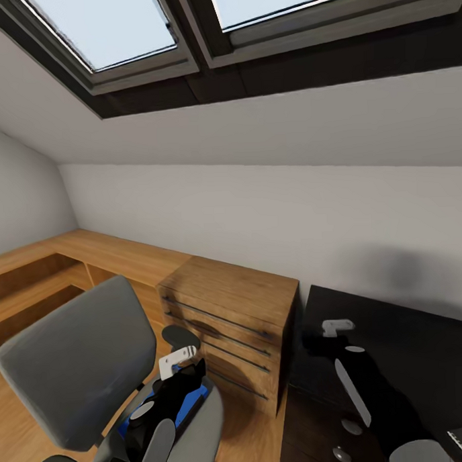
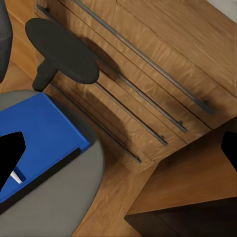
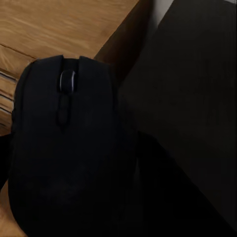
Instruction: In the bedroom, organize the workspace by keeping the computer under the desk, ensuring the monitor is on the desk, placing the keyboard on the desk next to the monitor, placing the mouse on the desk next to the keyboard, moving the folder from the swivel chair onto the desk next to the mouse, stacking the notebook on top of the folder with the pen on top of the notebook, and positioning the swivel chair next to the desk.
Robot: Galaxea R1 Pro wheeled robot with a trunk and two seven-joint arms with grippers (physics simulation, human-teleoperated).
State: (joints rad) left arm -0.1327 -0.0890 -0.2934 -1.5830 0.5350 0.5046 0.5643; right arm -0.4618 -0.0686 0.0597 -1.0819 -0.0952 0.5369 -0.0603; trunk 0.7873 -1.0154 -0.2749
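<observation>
Swivel chair [image 1: 75,365]: grey padded back at the lower left of the head view, grey seat [image 2: 54,207] beneath, one black armrest [image 2: 61,49] on the side toward the wooden drawer chest [image 1: 235,318].

Folder [image 2: 39,133]: bright blue, flat on the chair seat, largely covered by the left arm in the head view. Its long axis runs diagonally across the seat; one corner points toward the drawer chest, just short of the seat edge.

Left tool [image 1: 175,362]: above the folder over the seat. One dark fingertip [image 2: 10,153] overlaps the folder's blue face, the other [image 2: 231,143] is far across the wrist view over the wooden floor, so the fingers are spread wide, gripping nothing.

Mouse [image 3: 69,143]: black, scroll wheel visible, close under the right wrist camera, wheel end pointing toward the oak surface.

Right tool [image 1: 337,327]: over the black tabletop [image 1: 411,344] near its corner beside the drawer chest. Whether it is closed round the mouse cannot be told.
</observation>
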